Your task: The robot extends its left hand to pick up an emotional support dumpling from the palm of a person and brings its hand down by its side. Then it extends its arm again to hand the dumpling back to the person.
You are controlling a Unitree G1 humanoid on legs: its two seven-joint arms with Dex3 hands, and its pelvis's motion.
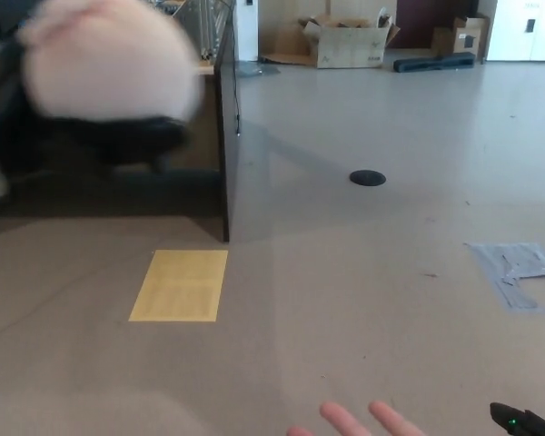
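The left robot hand (104,141), a dark blur at upper left, appears clamped under the emotional support dumpling (109,59), a pale, rounded mass riding on top of it; motion smear leaves finger detail uncertain. The dumpling looks soft, light and squashy, best cupped from beneath around its broad body. A person's fingertips (359,422) wait well below and to the right. The table (213,68) edge crowds close behind the hand; open floor (345,300) lies rightward.
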